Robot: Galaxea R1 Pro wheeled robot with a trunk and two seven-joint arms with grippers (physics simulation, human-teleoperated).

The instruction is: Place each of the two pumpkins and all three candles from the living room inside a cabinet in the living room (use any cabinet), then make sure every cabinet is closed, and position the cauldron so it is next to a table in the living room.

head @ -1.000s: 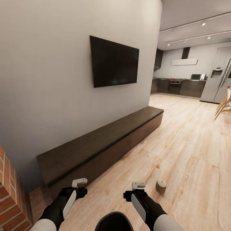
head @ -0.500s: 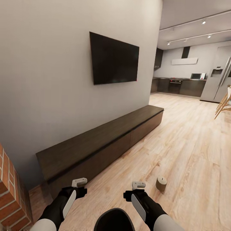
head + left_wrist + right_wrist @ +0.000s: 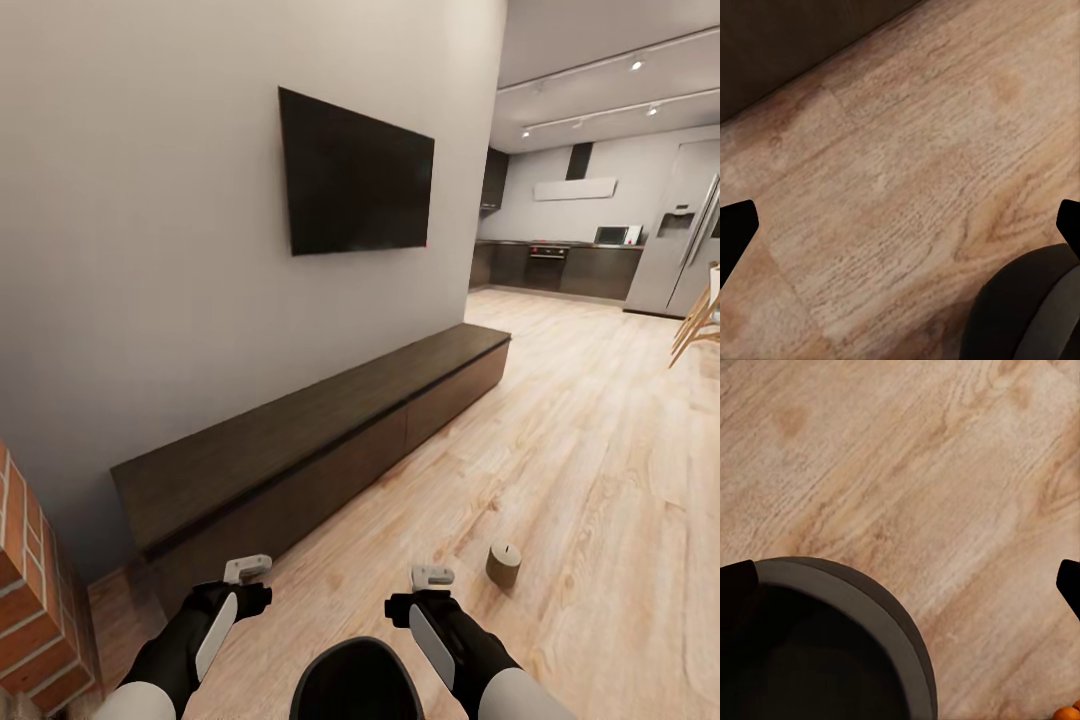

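The long dark-brown cabinet [image 3: 330, 440] runs along the grey wall under the television [image 3: 355, 178], both fronts shut. A small olive candle [image 3: 503, 564] stands on the wooden floor [image 3: 580, 470], just ahead and to the right of the right gripper [image 3: 432, 577]. The left gripper [image 3: 248, 568] hangs near the cabinet's near end. In both wrist views the fingertips sit at the far edges with bare floor between them, so both sets of jaws are wide and hold nothing. The cauldron's [image 3: 832, 652] dark rim lies below the right gripper. A brick pillar [image 3: 35, 590] stands at the left.
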